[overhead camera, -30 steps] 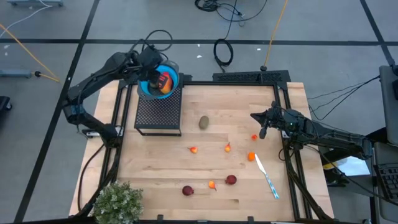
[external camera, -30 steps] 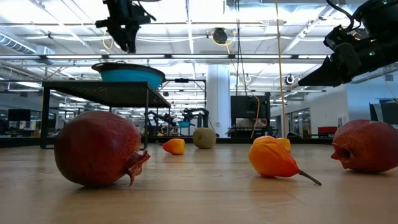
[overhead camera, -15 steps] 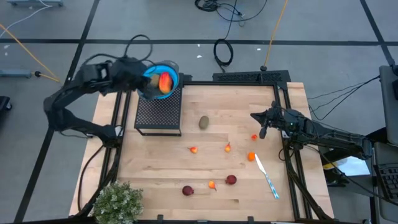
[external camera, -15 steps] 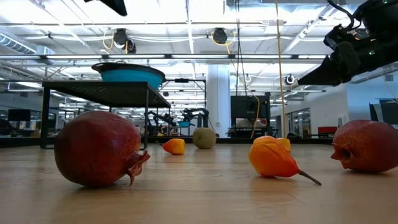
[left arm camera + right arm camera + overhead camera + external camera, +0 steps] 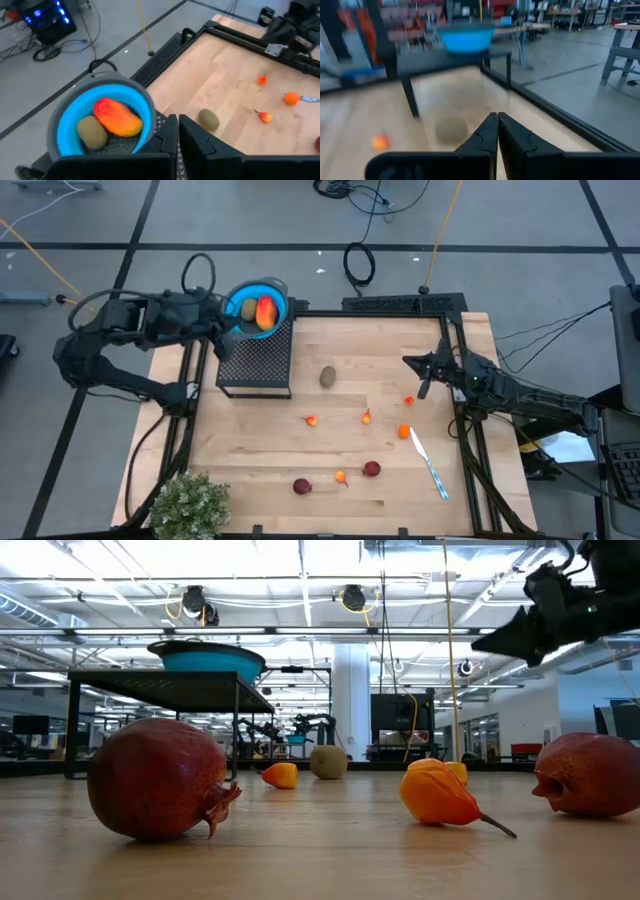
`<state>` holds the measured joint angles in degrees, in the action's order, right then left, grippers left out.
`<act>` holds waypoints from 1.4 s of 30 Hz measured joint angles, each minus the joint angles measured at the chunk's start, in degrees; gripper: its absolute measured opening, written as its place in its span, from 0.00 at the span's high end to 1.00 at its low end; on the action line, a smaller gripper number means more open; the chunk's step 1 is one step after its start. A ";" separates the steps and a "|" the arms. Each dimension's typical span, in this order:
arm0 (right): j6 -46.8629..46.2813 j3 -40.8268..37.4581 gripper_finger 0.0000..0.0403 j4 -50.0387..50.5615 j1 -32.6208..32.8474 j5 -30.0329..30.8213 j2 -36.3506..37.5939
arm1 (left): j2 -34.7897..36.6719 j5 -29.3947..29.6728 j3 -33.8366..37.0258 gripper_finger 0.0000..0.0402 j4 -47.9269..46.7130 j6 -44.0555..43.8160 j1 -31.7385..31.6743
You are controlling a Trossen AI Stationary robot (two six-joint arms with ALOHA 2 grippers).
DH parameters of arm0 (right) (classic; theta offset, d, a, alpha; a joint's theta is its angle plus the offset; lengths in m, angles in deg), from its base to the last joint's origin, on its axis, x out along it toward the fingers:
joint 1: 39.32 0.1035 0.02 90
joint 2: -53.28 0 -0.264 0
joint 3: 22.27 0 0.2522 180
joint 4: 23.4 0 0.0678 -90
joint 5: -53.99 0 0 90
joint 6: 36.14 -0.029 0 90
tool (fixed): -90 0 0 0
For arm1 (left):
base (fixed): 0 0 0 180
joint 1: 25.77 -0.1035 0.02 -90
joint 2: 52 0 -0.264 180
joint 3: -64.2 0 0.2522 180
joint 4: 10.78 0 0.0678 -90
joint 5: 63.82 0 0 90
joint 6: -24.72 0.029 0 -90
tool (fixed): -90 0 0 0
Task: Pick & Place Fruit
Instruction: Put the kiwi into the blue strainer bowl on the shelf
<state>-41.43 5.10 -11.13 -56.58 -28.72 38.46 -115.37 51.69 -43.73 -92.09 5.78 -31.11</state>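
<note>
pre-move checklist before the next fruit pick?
1. Mango and one kiwi inside blue bowl: ok.
2. Left gripper empty, fingers shut: ok.
3. Left gripper by the bowl's rim, over the black stand: ok.
4. Next target, second kiwi, lies alone on the table: ok.
5. Right gripper shut, empty, near the table's right edge: ok.
6. Knife apart from the fruit: no, its tip is against the small orange one.

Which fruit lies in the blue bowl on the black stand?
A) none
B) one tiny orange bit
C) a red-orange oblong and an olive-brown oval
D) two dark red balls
C: the left wrist view shows the red-orange oblong and an olive-brown oval side by side inside the blue bowl.
</note>
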 joint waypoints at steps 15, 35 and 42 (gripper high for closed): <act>-4.95 0.02 0.99 -14.14 0.00 0.14 -0.58 | 20.06 -1.51 32.18 0.99 28.60 0.90 7.31; -8.86 3.50 1.00 -24.38 0.09 -5.91 -14.72 | 44.66 -7.95 57.51 0.96 42.05 7.96 8.85; -4.18 14.47 1.00 -23.04 0.09 -7.22 -30.02 | 54.03 -12.47 63.76 0.99 42.26 8.35 8.87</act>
<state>-45.61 19.56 -34.17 -56.49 -35.94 8.45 -61.35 39.22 20.03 -49.84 14.13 -22.24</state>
